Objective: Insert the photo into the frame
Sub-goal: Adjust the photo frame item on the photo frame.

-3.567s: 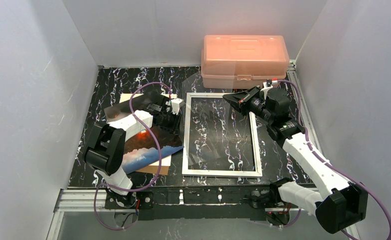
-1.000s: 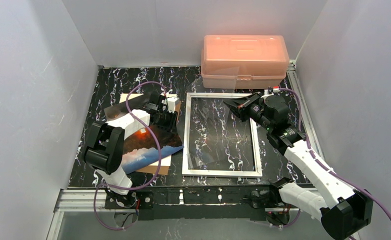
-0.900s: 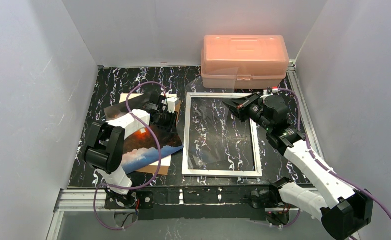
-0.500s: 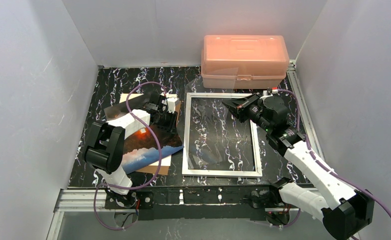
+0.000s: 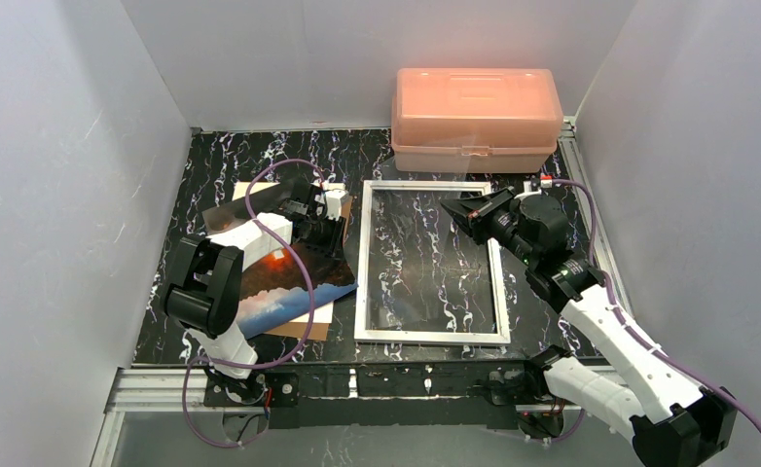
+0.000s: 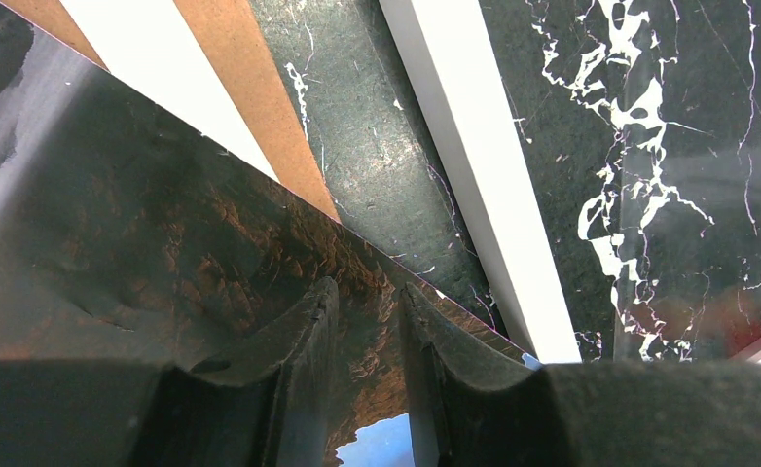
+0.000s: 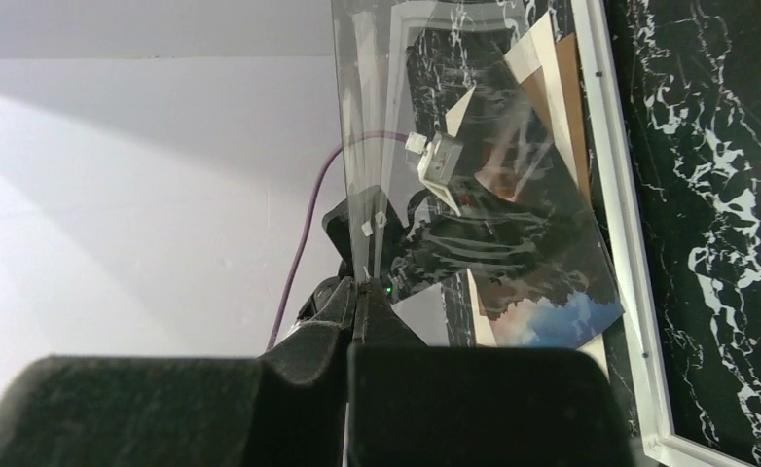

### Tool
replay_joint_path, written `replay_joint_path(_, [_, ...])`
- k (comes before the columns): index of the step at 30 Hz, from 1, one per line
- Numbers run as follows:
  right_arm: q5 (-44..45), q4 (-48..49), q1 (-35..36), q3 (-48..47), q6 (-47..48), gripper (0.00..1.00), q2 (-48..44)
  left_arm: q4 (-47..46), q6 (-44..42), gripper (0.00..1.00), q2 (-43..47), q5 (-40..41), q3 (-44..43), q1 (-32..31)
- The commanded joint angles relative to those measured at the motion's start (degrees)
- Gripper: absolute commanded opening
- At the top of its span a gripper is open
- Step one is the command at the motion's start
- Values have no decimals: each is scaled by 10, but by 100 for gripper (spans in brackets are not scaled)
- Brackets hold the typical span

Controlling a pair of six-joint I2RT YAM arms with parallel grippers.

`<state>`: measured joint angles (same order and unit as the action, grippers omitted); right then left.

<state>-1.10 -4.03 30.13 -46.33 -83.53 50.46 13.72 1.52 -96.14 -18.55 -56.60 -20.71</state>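
Right gripper [image 5: 454, 208] of mine is pressed together on the clear pane [image 7: 474, 175], holding it tilted up over the frame [image 5: 359, 263]. Left gripper [image 6: 365, 297] has its fingers narrowly apart at the far right edge of the photo [image 5: 279, 282], which lies left of the frame over the brown board [image 6: 250, 88]. Whether I've caught it, I can't tell. I judge we're mid-opening. Next I need a sure pinch, then to carry the photo right, under the pane.
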Motion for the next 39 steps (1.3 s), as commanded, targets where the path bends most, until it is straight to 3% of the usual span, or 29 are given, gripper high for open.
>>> replay_joint_path(1, [27,-7,2,-2,15,1,-19,10,-2,28,7,-12,9,3])
replay_joint_path(10, [34,-21,2,0,34,1,-26,10,-2,28,8,-14,8,3])
replay_joint_path(21, [16,-35,-9,-34,129,1,16,12,-2,28,10,-24,6,3])
replay_joint_path(32, [-136,-48,-73,-125,315,1,106,14,-2,28,9,-33,3,2])
replay_joint_path(39, [-239,-7,-89,-140,343,1,148,16,-1,27,6,-34,-2,3])
